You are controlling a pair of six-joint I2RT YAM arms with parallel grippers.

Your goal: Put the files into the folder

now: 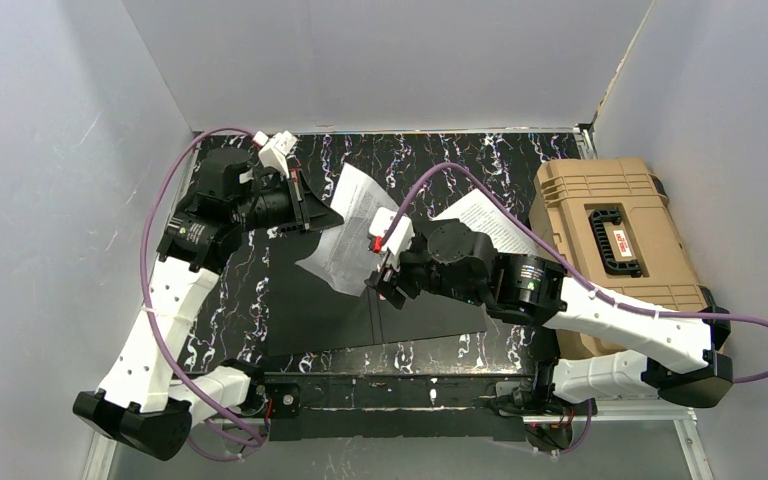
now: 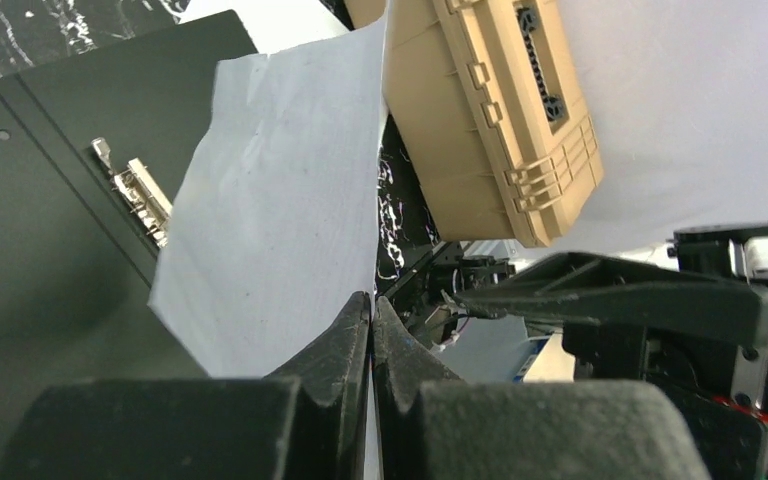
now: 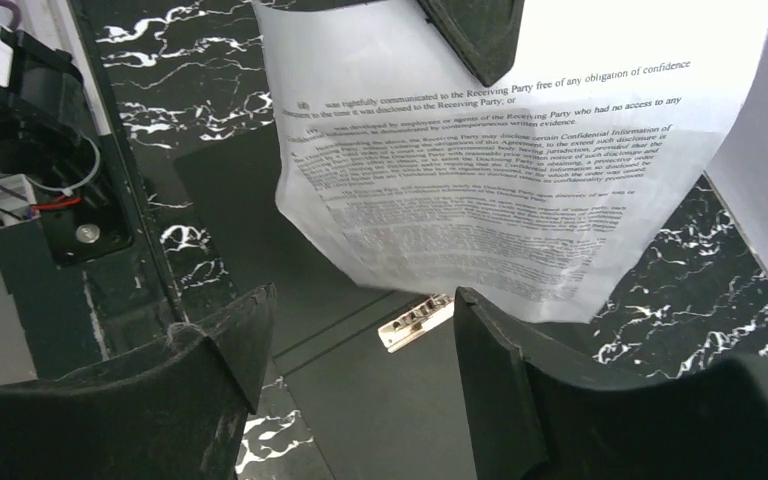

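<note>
While left tool (image 2: pixel 371 308) pinches sheet (image 3: pixel 480 160) reading "Receiving Party", right tool (image 3: pixel 360 305) gapes wide over folder (image 3: pixel 380 425)

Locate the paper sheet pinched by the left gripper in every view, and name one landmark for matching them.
Top external: sheet hangs mid-table, over the open folder.
Left wrist: sheet at centre, blank back facing, its edge pinched in the left gripper.
Right wrist: sheet upper middle to right, printed side facing.
Shared landmark: the folder's black inside, beneath the sheet everywhere.
</note>
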